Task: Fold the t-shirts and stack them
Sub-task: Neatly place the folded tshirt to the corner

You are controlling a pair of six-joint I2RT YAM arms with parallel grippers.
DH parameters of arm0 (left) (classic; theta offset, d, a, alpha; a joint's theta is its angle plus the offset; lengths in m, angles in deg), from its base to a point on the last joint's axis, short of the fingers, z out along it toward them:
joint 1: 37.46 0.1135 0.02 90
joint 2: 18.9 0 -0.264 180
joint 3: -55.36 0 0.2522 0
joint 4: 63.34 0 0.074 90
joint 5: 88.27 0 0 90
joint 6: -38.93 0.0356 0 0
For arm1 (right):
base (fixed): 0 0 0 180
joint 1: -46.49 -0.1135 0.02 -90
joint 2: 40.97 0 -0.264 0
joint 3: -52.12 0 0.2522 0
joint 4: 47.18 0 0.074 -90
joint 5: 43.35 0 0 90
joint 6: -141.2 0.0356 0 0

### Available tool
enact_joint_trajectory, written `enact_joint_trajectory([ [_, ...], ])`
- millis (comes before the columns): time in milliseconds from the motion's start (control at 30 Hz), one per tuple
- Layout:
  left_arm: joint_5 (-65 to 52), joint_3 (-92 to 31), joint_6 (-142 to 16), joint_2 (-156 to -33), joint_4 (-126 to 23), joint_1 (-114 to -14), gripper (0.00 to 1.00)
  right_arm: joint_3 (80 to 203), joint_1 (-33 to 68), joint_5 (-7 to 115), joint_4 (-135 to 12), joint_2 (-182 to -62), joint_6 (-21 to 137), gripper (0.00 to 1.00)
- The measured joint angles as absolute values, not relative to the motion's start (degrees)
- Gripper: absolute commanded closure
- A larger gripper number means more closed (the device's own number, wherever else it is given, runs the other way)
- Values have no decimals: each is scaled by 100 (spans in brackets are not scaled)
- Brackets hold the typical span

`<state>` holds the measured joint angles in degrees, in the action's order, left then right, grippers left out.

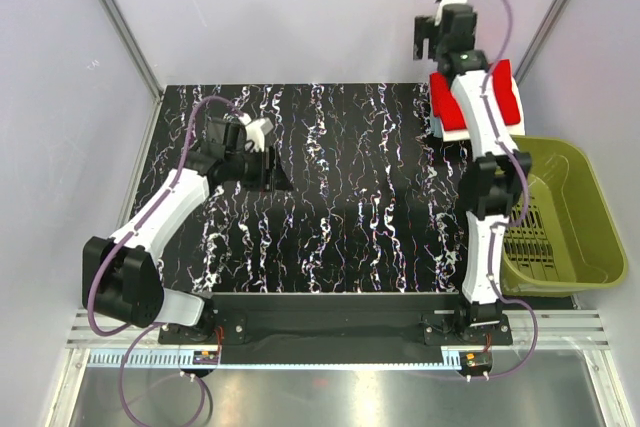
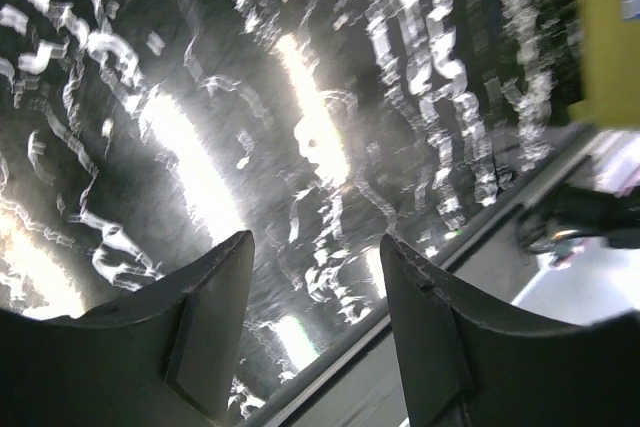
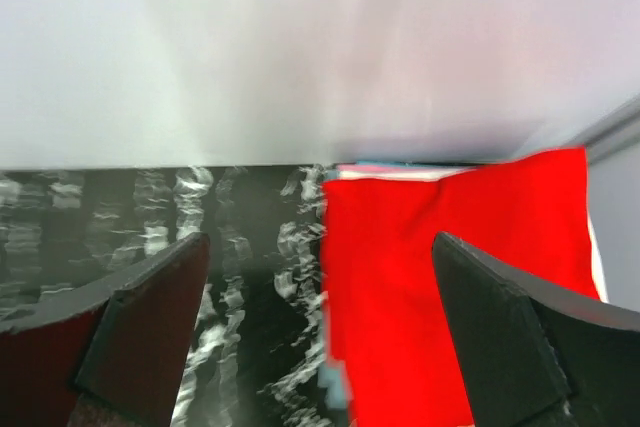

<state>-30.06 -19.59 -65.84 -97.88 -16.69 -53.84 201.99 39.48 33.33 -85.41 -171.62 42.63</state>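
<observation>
Pale walls are seen around a black marbled table (image 1: pixel 340 197) in the top view. The left gripper (image 1: pixel 268 169) is held over the table's left half. The right arm is stretched to the far right corner, where the right gripper (image 1: pixel 430 37) is held above a folded red shirt (image 1: pixel 505 97). An olive basket (image 1: pixel 575 237) is set just beside the table's right edge.

In the left wrist view, the jaws are seen partly parted, with nothing between them. The blurred table and its front edge are shown below, and a yellow-green edge (image 2: pixel 610 37) is caught at the upper right.

In the right wrist view, the jaws are spread wide and nothing is held. The red shirt is laid on the right of the view, at the table's far edge by the wall. White and pale blue cloth edges are glimpsed beneath it.
</observation>
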Motion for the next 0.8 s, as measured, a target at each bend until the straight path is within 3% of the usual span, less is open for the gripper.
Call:
enact_joint_trajectory([
  [100,-3272,-2361,-6818,-9777,-1761,-5317,39,20223,3926,3488,-9386,-16320,4960,0],
  [200,-3548,-2905,-7121,-9653,-2021,-5271,36,19340,3924,3825,-9942,-14932,5810,1],
  [267,-3758,-3253,-7355,-9504,-2214,-5229,26,18394,3931,4367,-10224,-13776,6326,0],
  [367,-4074,-3441,-7709,-9122,-2690,-5164,3,17010,3915,5241,-10263,-12174,6984,1],
  [400,-4188,-3438,-7841,-8949,-2810,-5137,1,16514,3909,5493,-10267,-11643,7207,0],
  [600,-4461,-3128,-8324,-7928,-3346,-5076,1,14661,3898,6397,-10405,-9588,7950,0],
  [800,-4289,-2794,-8258,-7060,-3215,-5076,1,14442,3898,6450,-10650,-9241,8107,1],
])
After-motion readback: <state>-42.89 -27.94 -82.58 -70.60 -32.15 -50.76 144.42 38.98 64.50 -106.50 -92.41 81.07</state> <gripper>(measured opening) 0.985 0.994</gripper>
